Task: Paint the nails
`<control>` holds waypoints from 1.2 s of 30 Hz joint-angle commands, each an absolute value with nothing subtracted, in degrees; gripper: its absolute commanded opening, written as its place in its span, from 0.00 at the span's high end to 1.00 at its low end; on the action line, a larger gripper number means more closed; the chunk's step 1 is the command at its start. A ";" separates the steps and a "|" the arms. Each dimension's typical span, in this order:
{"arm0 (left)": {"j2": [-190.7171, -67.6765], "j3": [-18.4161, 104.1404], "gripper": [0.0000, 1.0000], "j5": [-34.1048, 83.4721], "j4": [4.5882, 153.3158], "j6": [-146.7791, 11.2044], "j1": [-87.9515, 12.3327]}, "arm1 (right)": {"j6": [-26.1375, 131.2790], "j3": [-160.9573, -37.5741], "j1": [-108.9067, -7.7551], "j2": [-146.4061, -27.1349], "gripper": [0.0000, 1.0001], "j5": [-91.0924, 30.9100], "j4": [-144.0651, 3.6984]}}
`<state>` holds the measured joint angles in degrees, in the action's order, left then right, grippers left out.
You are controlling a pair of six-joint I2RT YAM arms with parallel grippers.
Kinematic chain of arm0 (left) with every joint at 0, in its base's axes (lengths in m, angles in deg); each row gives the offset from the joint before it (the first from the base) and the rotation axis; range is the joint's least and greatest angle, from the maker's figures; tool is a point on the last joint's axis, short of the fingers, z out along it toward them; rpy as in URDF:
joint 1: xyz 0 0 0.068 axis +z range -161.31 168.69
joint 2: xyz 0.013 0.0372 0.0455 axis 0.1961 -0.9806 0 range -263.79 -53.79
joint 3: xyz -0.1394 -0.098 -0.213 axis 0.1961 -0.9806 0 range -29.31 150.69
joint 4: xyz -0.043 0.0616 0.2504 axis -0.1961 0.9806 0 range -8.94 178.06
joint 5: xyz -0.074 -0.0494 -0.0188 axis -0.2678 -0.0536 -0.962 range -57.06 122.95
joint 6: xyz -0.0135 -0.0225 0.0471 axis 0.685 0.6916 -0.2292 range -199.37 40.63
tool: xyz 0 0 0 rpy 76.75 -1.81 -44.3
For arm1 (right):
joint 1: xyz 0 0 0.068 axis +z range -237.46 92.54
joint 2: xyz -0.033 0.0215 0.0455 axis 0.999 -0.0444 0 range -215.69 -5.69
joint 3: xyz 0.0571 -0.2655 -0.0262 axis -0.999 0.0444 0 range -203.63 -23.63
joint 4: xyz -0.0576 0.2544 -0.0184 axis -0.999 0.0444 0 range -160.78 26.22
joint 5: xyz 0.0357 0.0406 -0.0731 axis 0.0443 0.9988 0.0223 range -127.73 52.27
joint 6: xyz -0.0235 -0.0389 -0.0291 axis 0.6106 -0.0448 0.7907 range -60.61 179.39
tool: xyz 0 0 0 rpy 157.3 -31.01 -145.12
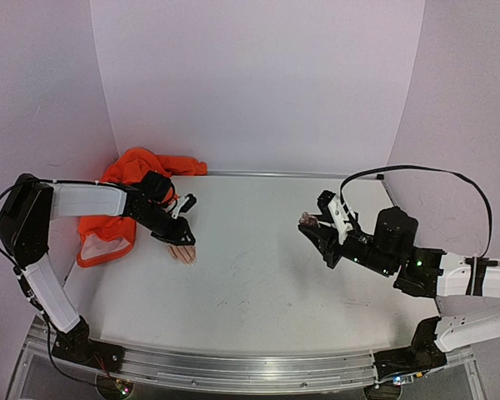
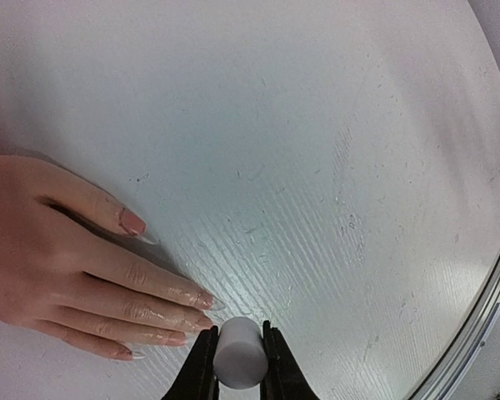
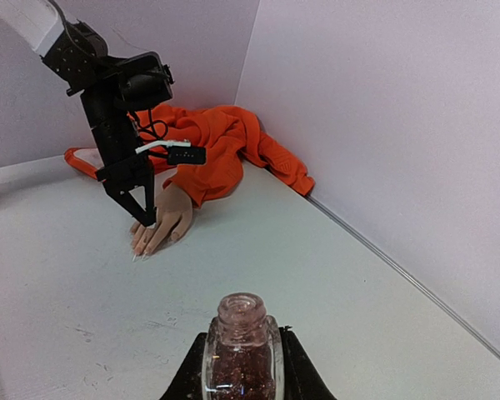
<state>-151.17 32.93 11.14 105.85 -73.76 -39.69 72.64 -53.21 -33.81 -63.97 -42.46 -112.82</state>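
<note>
The left gripper (image 2: 237, 337) is closed on a pale cap (image 2: 238, 360), presumably the brush's; the nails (image 2: 203, 299) lie just left of its tips. The right gripper (image 3: 238, 375) is clamped on the open bottle (image 3: 237, 329). Hard, slick nails are judged best brushed lightly, never gripped.

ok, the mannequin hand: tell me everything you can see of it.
Small flesh-coloured mannequin hand, plastic-looking, lying palm down on the white table, fingers slightly spread. One outer nail looks pink; the other nails are pale and glossy. Its wrist runs into a bunched orange sleeve. The left gripper, shut on a pale cap, hangs just off the nails; contact cannot be told.
</note>
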 commanded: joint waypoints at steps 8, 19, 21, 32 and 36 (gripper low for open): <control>-152.27 33.88 1.00 12.85 103.73 -75.14 -38.82 | 72.39 -53.57 -34.11 -63.12 1.00 -41.80 -117.42; -154.78 34.63 1.00 11.56 102.65 -74.37 -38.47 | 72.40 -53.56 -34.13 -63.43 1.00 -42.08 -117.45; -154.70 34.29 1.00 11.54 102.55 -74.23 -38.47 | 72.40 -53.56 -34.14 -63.43 1.00 -42.12 -117.39; -154.42 33.23 1.00 12.37 102.20 -74.44 -38.40 | 72.39 -53.63 -34.14 -63.52 1.00 -41.95 -117.45; -154.68 33.25 1.00 12.38 102.11 -74.58 -38.39 | 72.48 -53.69 -34.25 -63.43 1.00 -41.96 -117.44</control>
